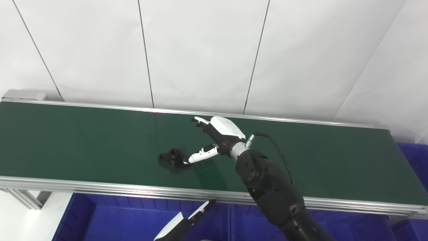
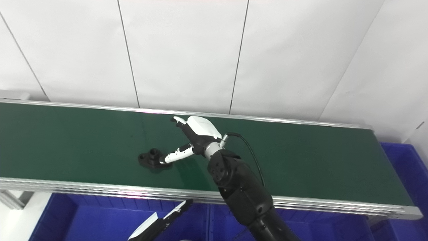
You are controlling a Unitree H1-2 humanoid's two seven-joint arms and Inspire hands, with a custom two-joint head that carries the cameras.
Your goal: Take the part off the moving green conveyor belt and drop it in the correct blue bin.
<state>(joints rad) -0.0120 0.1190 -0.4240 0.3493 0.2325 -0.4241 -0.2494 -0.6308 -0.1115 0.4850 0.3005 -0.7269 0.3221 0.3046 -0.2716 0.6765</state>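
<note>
A small black part with a flat flange and a raised hub lies on the green conveyor belt, near its front edge. My right hand is open over the belt just right of the part, with its thumb tip touching the part's right side; the same hand shows in the right eye view. The fingers point away toward the back rail. My left hand is low below the belt's front rail, over the blue bins; only its outstretched fingers show.
Blue bins stand below the belt's front rail, and another blue bin stands past the belt's right end. Aluminium rails edge the belt. A white panelled wall is behind.
</note>
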